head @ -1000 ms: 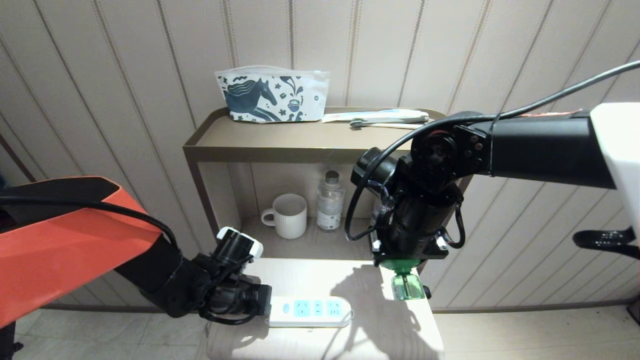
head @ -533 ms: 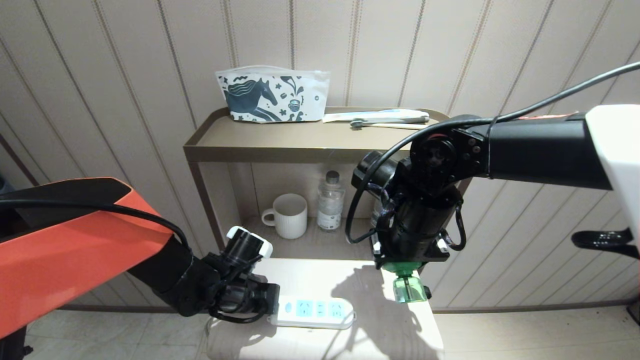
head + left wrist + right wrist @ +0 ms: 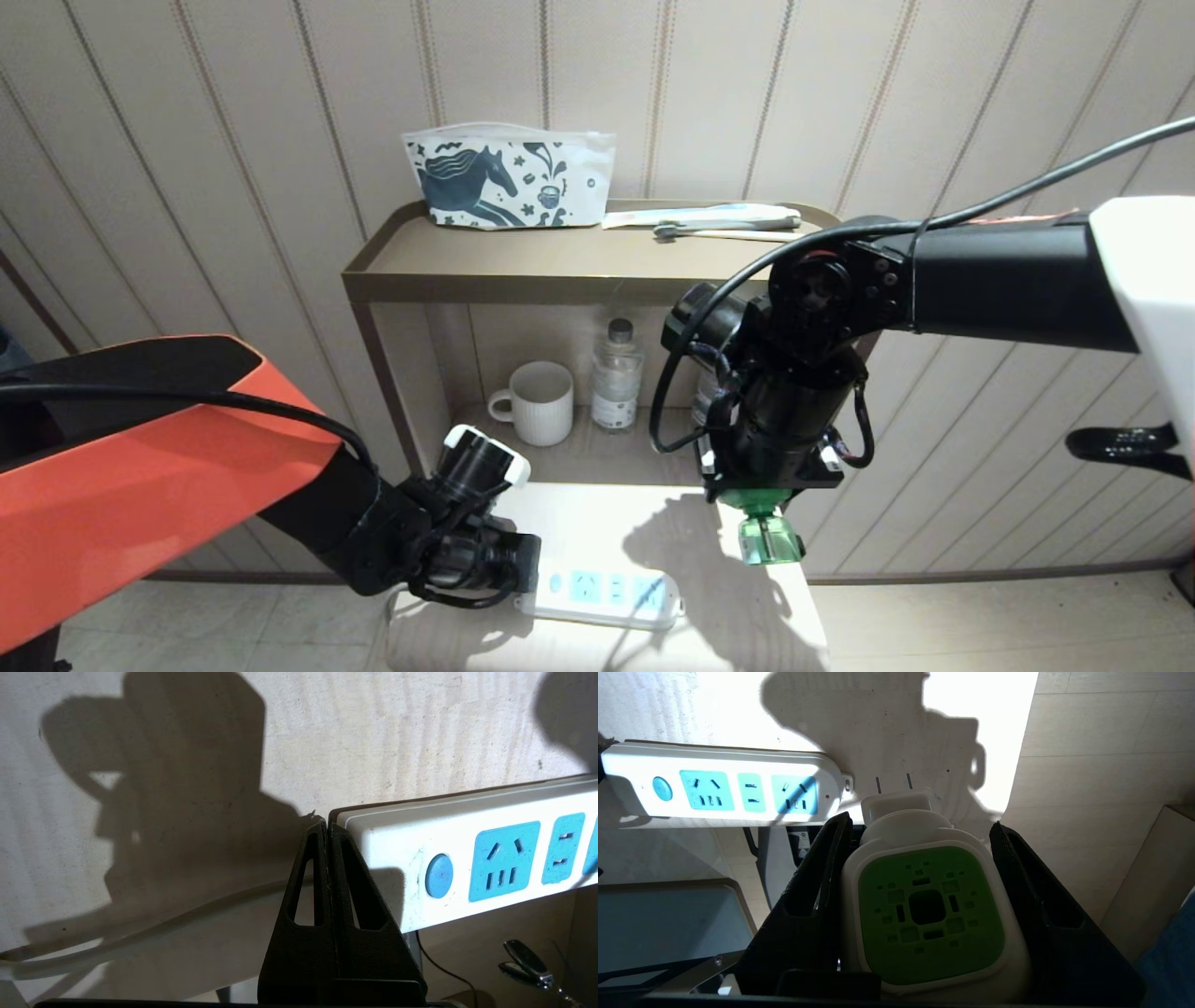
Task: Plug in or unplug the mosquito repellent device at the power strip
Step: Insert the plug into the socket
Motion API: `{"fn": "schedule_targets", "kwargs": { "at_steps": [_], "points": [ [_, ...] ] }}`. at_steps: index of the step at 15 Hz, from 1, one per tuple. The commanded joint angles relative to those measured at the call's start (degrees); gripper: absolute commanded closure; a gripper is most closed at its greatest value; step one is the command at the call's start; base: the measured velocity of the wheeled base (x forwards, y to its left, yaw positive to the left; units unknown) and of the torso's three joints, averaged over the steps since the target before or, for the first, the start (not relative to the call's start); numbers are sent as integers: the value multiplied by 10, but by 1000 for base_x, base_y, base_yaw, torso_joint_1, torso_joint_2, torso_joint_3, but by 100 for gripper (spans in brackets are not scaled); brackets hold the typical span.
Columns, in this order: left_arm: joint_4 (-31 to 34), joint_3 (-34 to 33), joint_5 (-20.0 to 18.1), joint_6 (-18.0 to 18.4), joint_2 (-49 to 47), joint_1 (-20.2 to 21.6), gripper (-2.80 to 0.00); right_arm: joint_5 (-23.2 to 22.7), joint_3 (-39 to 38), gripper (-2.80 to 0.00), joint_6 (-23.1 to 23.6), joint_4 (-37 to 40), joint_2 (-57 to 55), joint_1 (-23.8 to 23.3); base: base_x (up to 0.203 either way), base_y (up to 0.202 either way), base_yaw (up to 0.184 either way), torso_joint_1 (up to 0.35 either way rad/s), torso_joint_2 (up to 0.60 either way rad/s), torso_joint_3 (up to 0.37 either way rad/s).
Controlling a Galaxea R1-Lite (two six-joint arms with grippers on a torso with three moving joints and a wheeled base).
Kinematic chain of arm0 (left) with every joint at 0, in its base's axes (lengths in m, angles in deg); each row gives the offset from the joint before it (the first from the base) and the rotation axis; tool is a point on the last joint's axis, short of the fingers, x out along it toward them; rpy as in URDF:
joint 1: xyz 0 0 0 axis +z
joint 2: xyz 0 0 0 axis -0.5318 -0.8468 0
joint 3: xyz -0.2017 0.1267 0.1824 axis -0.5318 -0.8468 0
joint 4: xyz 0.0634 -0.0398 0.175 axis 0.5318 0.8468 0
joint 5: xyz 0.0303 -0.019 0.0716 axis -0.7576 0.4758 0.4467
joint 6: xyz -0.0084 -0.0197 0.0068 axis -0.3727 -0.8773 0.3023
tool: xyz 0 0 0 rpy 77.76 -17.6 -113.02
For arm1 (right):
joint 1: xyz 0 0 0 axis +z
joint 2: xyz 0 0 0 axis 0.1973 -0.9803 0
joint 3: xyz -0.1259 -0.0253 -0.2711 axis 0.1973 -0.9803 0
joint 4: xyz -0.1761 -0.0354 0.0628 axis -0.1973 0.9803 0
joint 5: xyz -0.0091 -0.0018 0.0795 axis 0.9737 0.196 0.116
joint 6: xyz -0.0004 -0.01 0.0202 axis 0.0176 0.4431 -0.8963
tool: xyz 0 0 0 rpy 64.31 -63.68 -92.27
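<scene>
The white power strip [image 3: 602, 597] with light-blue sockets lies on the pale table [image 3: 597, 523], skewed, near its front edge. My left gripper [image 3: 528, 566] is low at the strip's button end. In the left wrist view the left gripper [image 3: 327, 825] is shut and empty, its tips against the end corner of the power strip [image 3: 467, 858]. My right gripper [image 3: 758, 504] hangs above the table's right side, shut on the mosquito repellent device [image 3: 767, 541], green bottle downward. In the right wrist view the device [image 3: 929, 905] sits between the black fingers [image 3: 817, 877], its plug toward the power strip [image 3: 719, 788] but apart from it.
A brown shelf unit [image 3: 448, 285] stands behind the table against the panelled wall. Its lower shelf holds a white mug [image 3: 541, 401] and a clear water bottle [image 3: 616, 378]. On top lie a horse-print pouch [image 3: 509, 177] and a toothbrush [image 3: 700, 224].
My left gripper has moved right along the table, pushing the power strip right and turning it slightly. The right gripper with the device has barely moved.
</scene>
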Motion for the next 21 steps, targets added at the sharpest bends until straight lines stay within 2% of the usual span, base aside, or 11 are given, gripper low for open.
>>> {"fn": "schedule_targets", "kwargs": {
  "at_steps": [1,7,15,18,21],
  "points": [
    [-1,5,-1,-1,-1,-2,0,1,1,0,-2,4,-2,0,0,0,0,0,0,0],
    [5,35,11,-19,-19,-12,0,1,0,0,-2,3,-3,0,0,0,0,0,0,0],
    [5,54,26,-20,-4,41,0,1,0,0,-2,4,-4,0,0,0,0,0,0,0],
    [11,41,39,-19,49,67,0,0,1,0,-2,4,1,0,0,0,0,0,0,0],
    [46,-14,43,-19,176,72,0,-1,-9,0,-3,5,5,1,0,0,0,0,0,0]
  ]
}}
